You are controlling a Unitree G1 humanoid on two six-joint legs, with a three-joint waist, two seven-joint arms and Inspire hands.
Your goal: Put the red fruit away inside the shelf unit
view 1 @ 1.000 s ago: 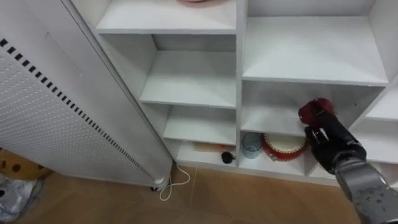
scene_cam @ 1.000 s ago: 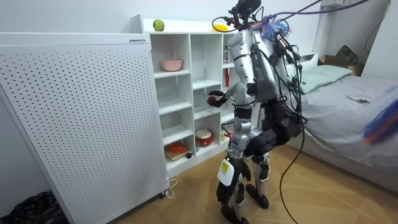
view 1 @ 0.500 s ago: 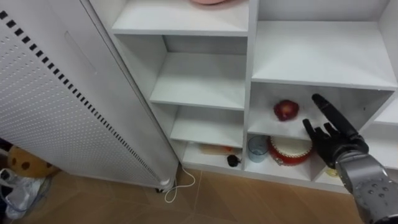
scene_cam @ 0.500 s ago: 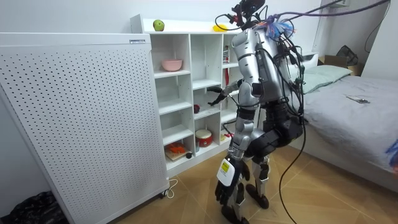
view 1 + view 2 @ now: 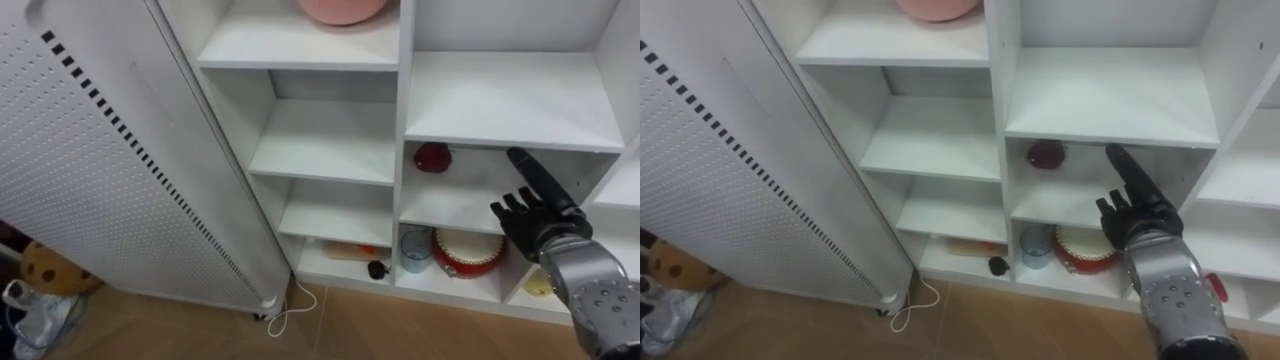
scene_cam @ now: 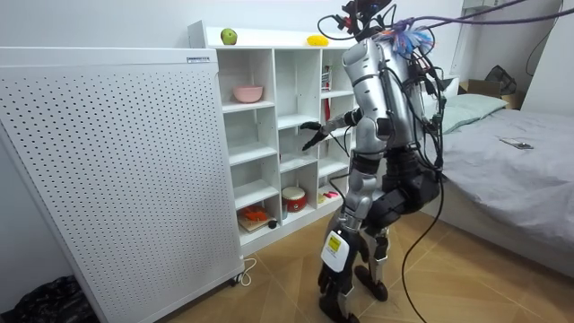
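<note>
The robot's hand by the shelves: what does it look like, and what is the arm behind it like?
The right hand is black, with slim fingers shaped much like a person's. Behind it the forearm is a chunky silver-grey casing that looks like metal, dotted with small dark holes.

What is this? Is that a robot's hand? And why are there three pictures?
Yes, it is a robot. It stands on two legs and has two arms with hands. Two pictures come from cameras in its head, like two eyes looking down at a white closet. The third comes from a camera standing in the room, so there you see the whole robot in front of the closet. The dark thing at the lower right is its right hand, open and holding nothing. A red fruit sits on the shelf just beyond it. Higher up is a pink bowl. At the bottom are a cup and a round red box. On top of the closet lie a green fruit and a yellow fruit.
</note>
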